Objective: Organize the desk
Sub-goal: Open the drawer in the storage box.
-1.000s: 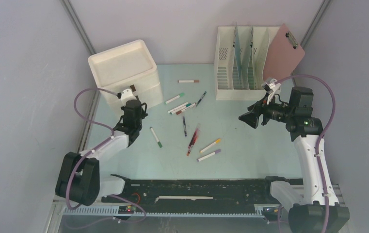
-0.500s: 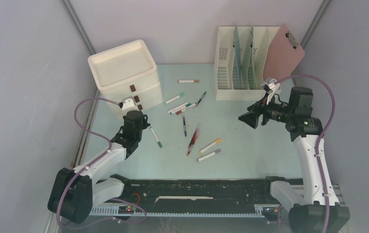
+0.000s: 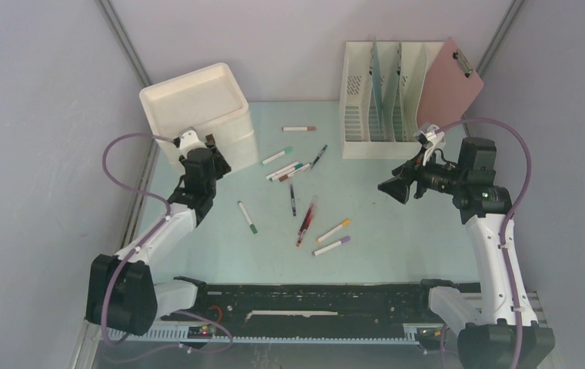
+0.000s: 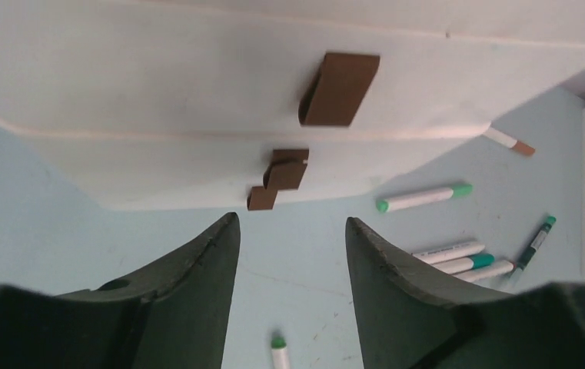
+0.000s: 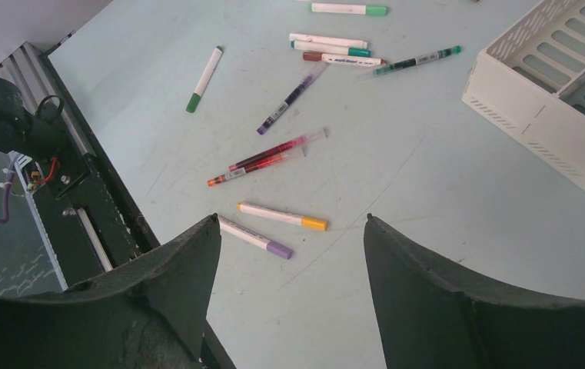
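Note:
The desk point(image 3: 404, 231) is a pale mint-green top strewn with several pens and markers. My left gripper point(image 3: 214, 164) hovers open just in front of the cream drawer unit point(image 3: 197, 108). In the left wrist view that gripper point(image 4: 289, 221) has nothing between its fingers, and the brown drawer handles point(image 4: 339, 88) point(image 4: 285, 171) lie just beyond the tips. My right gripper point(image 3: 390, 188) hangs open above the desk's right half. Below the right gripper point(image 5: 289, 221) lie a yellow-capped marker point(image 5: 283, 216) and a purple-capped marker point(image 5: 254, 237).
A cream slotted file rack point(image 3: 381, 100) with a pink clipboard point(image 3: 452, 83) stands at the back right. A green-capped marker point(image 3: 247, 217) lies near the left arm, red pens point(image 3: 305, 221) mid-desk. A black slotted rail point(image 3: 304, 300) runs along the front edge.
The left gripper pulled back from the drawer unit, then moved up at its front, and its jaws went from shut to open. The right arm has not moved.

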